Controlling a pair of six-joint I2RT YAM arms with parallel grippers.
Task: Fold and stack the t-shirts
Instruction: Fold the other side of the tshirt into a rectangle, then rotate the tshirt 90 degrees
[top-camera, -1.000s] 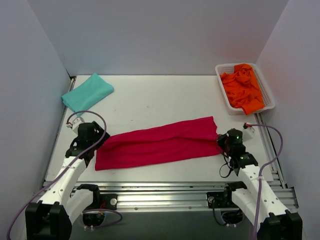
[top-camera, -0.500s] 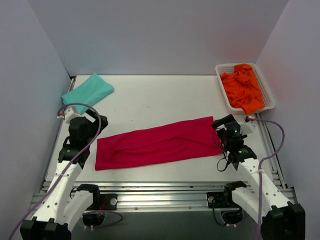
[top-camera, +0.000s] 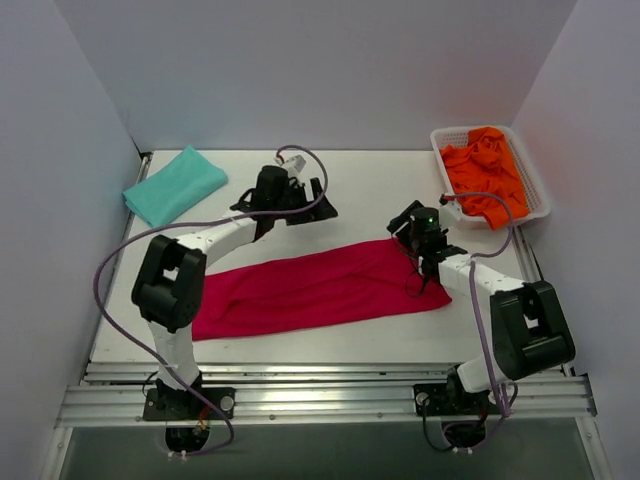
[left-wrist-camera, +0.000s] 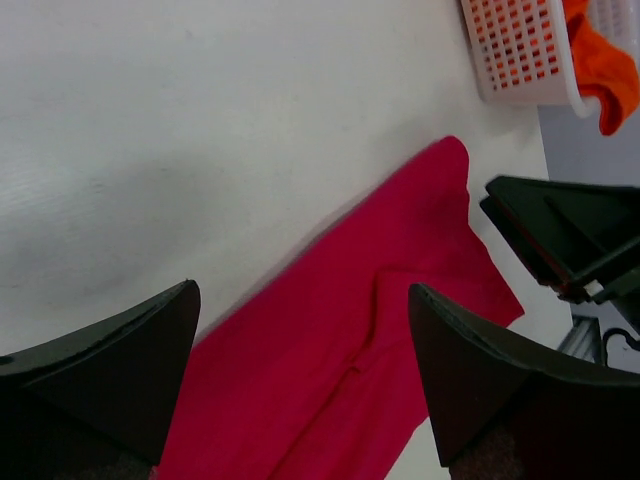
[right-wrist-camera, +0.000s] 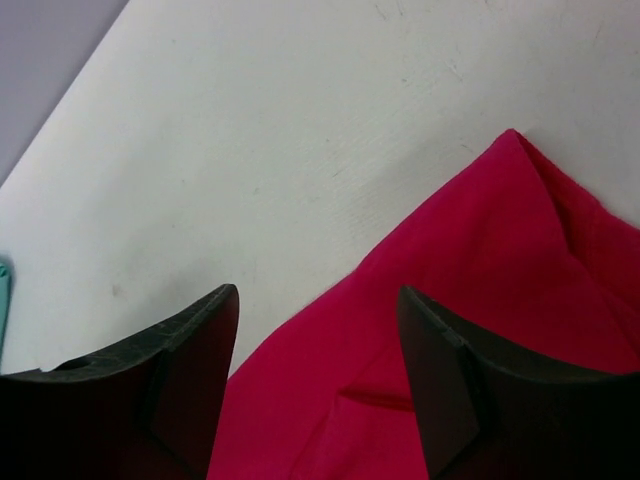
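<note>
A crimson t-shirt, folded into a long strip, lies flat across the table's middle. My left gripper hovers open just beyond the strip's far edge, and the red cloth shows below its empty fingers. My right gripper stands open over the strip's far right corner, holding nothing. A folded teal t-shirt rests at the far left. Orange t-shirts are heaped in a white basket at the far right.
The basket with orange cloth sits against the right wall. Grey walls close in the table on three sides. The metal rail runs along the near edge. My right gripper's black body shows in the left wrist view.
Both arms have left the strip's two ends and reached forward to its far edge, the left arm sweeping far to the right. The right jaws have opened, and the shirt lies released.
</note>
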